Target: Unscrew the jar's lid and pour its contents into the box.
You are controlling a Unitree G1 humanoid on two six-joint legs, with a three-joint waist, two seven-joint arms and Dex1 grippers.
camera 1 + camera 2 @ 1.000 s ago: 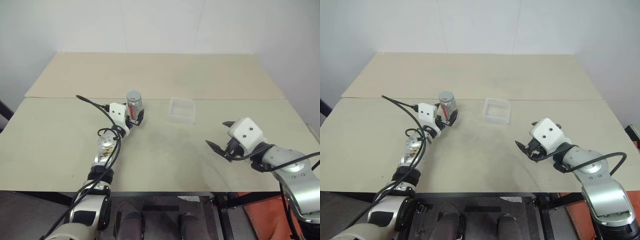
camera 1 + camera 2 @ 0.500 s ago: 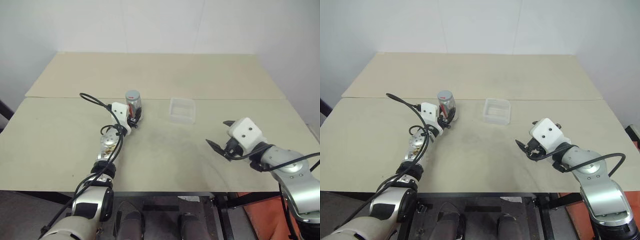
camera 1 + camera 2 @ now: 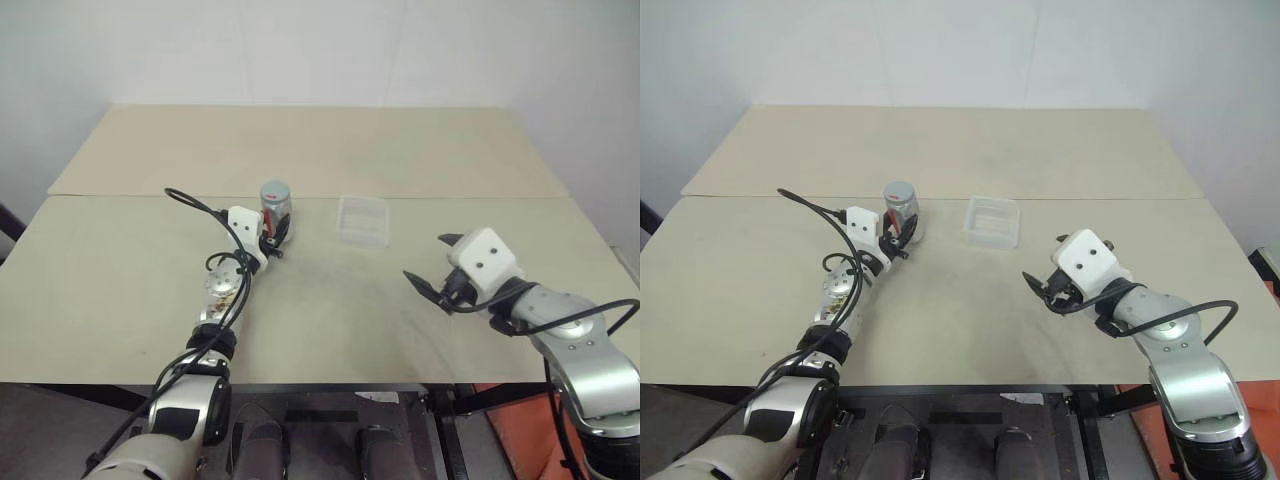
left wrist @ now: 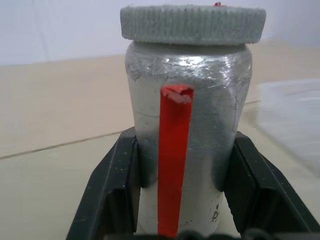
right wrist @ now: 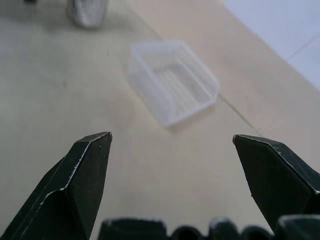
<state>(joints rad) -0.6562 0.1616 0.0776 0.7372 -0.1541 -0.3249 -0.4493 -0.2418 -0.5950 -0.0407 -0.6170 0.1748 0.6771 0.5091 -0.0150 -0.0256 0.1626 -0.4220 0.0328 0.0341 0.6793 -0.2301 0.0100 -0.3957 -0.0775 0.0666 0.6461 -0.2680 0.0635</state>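
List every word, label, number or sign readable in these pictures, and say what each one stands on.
No text can be read anywhere.
Jar: a plain red strip runs up its side, with no lettering; faint dark marks low on the side are too small to read.
Lid: a small red mark on top, no characters legible.
Box: clear plastic, no print visible.

Silver arms, white wrist housings, black cables
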